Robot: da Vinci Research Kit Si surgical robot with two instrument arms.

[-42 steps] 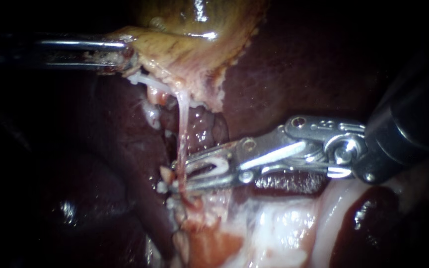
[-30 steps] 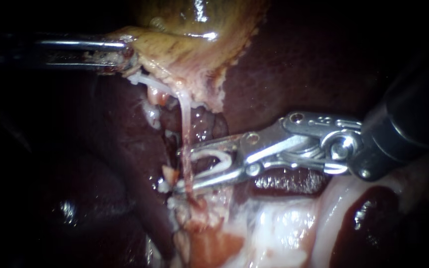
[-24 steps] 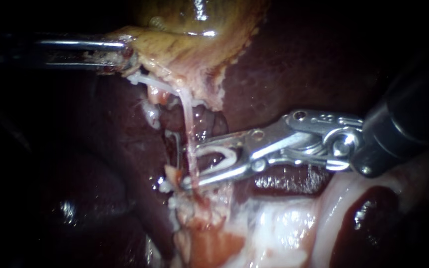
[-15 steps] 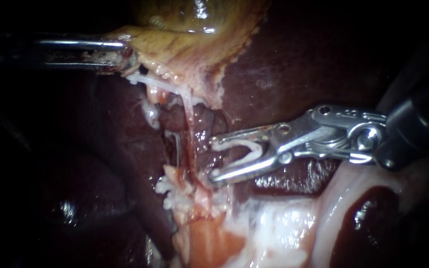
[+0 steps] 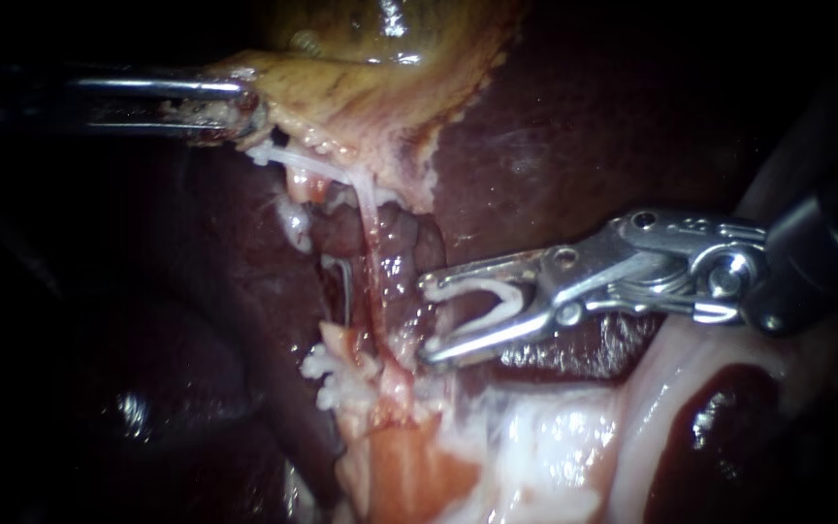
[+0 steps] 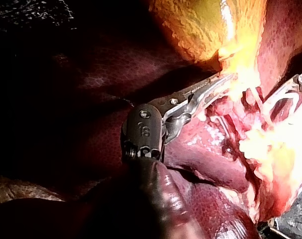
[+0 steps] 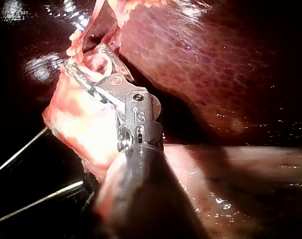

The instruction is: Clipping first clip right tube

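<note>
Dark red liver [image 5: 584,126], yellow-green gallbladder [image 5: 380,68] above, pale tissue [image 5: 535,456] below

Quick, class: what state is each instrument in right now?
Left instrument: shut on the gallbladder edge.
Right instrument: holding a white clip, spread wide, beside the tube but not around it.

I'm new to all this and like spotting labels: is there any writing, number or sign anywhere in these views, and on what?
On the left instrument: a small stamped mark on its dark wrist piece, reading 'IS'.
On the right instrument: a similar stamped mark, likewise reading 'IS'.
On the liver, gallbladder, tube and white clip: no writing.
</note>
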